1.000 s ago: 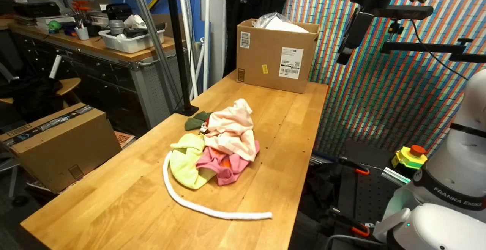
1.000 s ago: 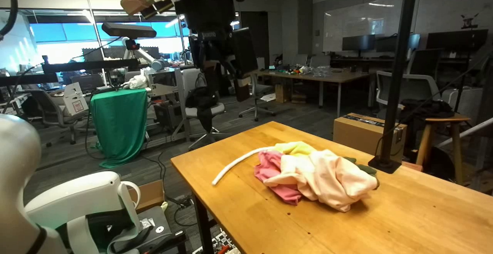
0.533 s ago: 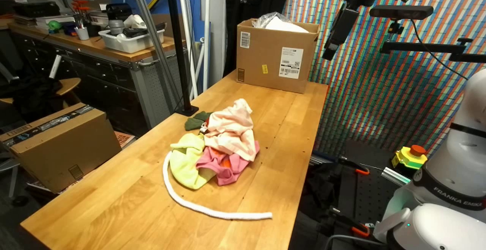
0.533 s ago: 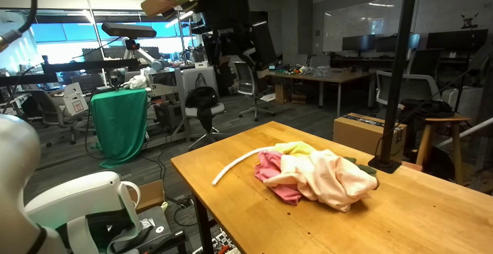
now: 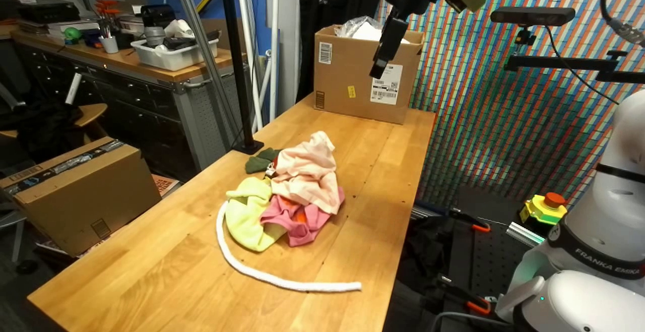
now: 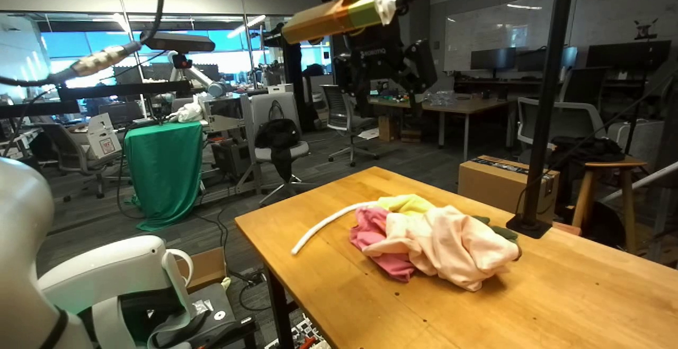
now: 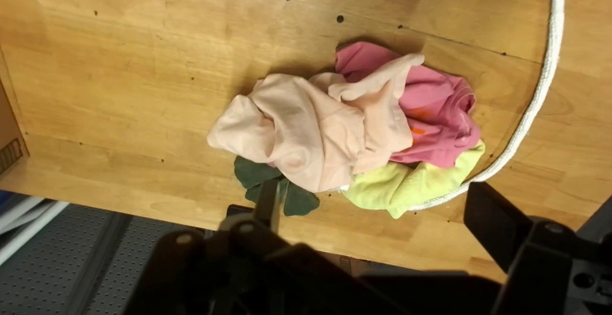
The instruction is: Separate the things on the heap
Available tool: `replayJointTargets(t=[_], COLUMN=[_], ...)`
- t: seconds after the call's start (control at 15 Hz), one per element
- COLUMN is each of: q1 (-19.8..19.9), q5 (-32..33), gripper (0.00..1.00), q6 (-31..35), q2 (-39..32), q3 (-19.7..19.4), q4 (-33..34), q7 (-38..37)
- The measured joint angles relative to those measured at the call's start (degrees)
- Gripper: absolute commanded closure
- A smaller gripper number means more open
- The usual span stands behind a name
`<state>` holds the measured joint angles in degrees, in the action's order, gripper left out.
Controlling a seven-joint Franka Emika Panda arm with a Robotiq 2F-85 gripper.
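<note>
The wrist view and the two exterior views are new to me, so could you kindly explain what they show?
The machine is a white robot arm ending in a dark end effector, its grasping part. Two pictures come from cameras outside the robot; the wrist view comes from a camera on the wrist, looking down past the fingers. On the wooden table lies a soft heap: a pale peach cloth partly over a pink cloth, a yellow-green cloth, and a dark green piece poking out. A white rope curves around one side, meeting the yellow-green cloth. In an exterior view, a cardboard box stands at the table's far end. Nothing is held: the end effector hangs open above the table.
</note>
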<state>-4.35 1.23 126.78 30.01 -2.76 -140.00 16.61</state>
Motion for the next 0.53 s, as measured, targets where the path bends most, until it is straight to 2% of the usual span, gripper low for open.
replayJointTargets(t=[0.27, 0.53], q1=[-0.59, -0.61], q5=[0.20, 0.88], gripper=[0.00, 0.00], q6=[4.81, 12.70], q2=[-7.97, -14.41], q3=[0.07, -0.04], q4=[3.30, 4.38], q7=[4.87, 9.97])
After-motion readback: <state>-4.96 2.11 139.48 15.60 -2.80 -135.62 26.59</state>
